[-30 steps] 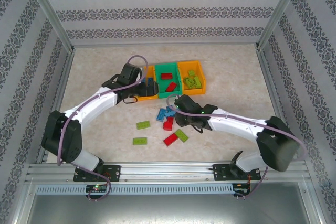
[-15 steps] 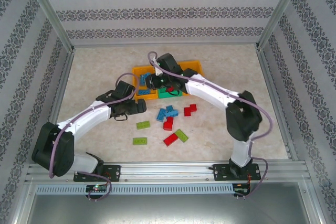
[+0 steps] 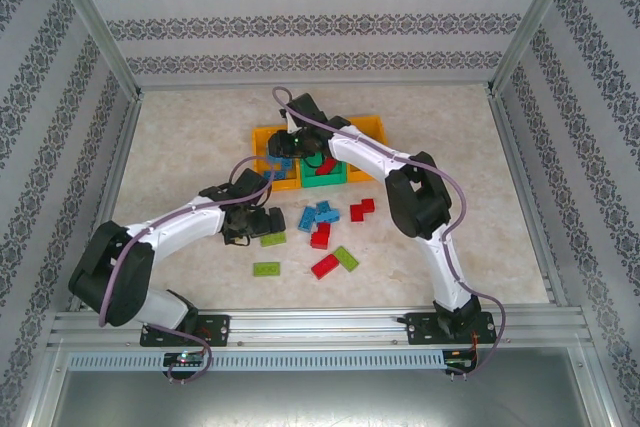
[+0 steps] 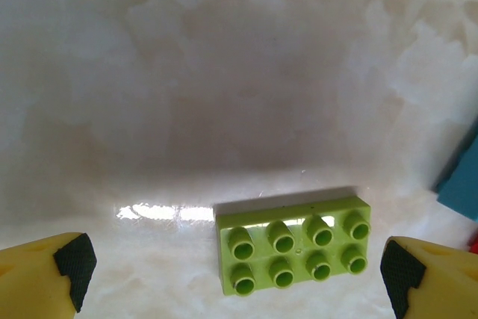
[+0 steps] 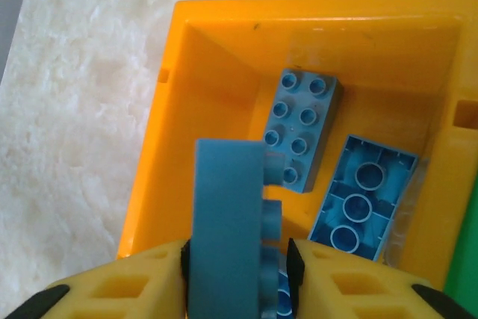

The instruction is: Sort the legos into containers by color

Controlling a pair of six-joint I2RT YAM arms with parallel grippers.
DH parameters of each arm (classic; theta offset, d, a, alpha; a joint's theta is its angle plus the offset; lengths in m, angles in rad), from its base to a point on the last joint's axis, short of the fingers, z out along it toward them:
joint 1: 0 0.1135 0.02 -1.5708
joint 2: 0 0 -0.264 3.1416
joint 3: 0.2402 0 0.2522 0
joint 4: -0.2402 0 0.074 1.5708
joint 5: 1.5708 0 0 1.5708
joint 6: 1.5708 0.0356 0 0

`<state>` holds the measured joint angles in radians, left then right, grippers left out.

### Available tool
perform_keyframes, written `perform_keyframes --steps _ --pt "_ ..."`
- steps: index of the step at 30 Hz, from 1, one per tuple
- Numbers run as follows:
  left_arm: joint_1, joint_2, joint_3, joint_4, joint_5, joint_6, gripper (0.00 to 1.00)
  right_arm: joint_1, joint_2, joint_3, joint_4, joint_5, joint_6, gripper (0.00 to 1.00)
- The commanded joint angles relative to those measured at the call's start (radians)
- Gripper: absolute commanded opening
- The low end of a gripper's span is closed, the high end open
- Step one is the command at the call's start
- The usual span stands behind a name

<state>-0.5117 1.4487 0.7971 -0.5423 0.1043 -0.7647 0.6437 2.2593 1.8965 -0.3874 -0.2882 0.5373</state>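
Note:
My right gripper (image 5: 237, 274) hangs over the left orange container (image 5: 160, 110). A blue lego (image 5: 228, 222) stands on edge between its fingers. The jaws are slightly parted, and the right pad (image 5: 296, 263) stands a hair off the studs. Three more blue legos (image 5: 302, 125) lie in that container. In the top view the right gripper (image 3: 283, 162) is at the left orange container (image 3: 262, 137). My left gripper (image 4: 235, 270) is wide open, low over a lime green lego (image 4: 295, 244) that lies flat and untouched on the table. From above, the left gripper (image 3: 262, 225) is beside that green lego (image 3: 272, 238).
The green container (image 3: 325, 175) and right orange container (image 3: 370, 127) sit under the right arm. On the table lie loose blue legos (image 3: 318, 215), red legos (image 3: 361, 210) (image 3: 323, 267), and green legos (image 3: 345, 258) (image 3: 266, 269). A blue brick corner (image 4: 463, 177) sits right of the left gripper.
The right arm swung from the table's middle to the left orange container with a blue lego, and its jaws eased apart. The left arm drew back from the containers to the green lego.

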Motion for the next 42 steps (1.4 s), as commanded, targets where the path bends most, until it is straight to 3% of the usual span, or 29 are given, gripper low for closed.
perform_keyframes --steps 1,2,4,29,42 --pt "-0.021 0.028 0.040 -0.050 0.011 -0.053 1.00 -0.004 0.003 0.030 -0.016 -0.023 0.009 0.52" --pt "-0.026 0.033 0.042 -0.048 0.012 -0.062 1.00 -0.003 -0.008 0.020 -0.010 -0.018 0.007 0.60" --pt "-0.038 0.037 0.043 -0.043 0.017 -0.081 1.00 -0.003 -0.035 -0.003 0.004 -0.006 0.004 0.66" --pt "-0.139 0.227 0.160 -0.166 -0.074 -0.119 0.97 -0.075 -0.376 -0.382 0.120 0.081 0.009 0.72" --pt "-0.143 0.289 0.190 -0.189 -0.086 -0.100 0.84 -0.152 -0.499 -0.561 0.174 0.087 0.013 0.75"
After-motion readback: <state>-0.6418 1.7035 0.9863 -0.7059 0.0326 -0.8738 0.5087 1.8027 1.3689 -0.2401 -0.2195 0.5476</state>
